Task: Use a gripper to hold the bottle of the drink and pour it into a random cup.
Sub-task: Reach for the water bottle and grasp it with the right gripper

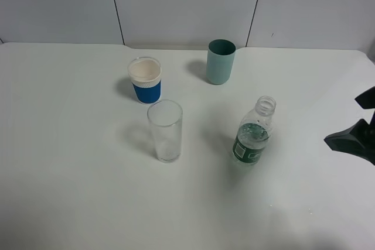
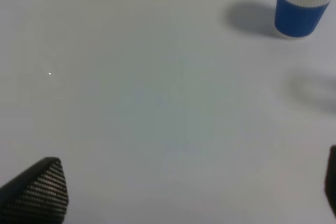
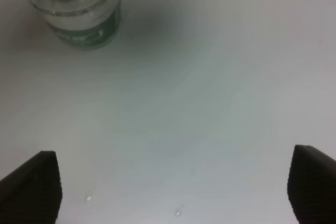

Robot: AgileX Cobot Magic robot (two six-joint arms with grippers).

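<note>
The bottle (image 1: pixel 254 134) is small and clear, with a dark green label and no cap. It stands upright right of centre with some liquid inside. The clear glass cup (image 1: pixel 165 131) stands upright to its left, apart from it. My right gripper (image 1: pixel 343 121) is open and empty at the right edge, apart from the bottle. In the right wrist view the gripper (image 3: pixel 170 190) has its jaws wide apart and the bottle (image 3: pixel 76 6) stands ahead, off to one side. My left gripper (image 2: pixel 184 192) is open and empty over bare table. It is out of the exterior high view.
A white paper cup with a blue sleeve (image 1: pixel 145 80) stands behind the glass and also shows in the left wrist view (image 2: pixel 302 3). A teal cup (image 1: pixel 220 61) stands at the back centre. All stand on a white table (image 1: pixel 70 174) with a panelled wall behind.
</note>
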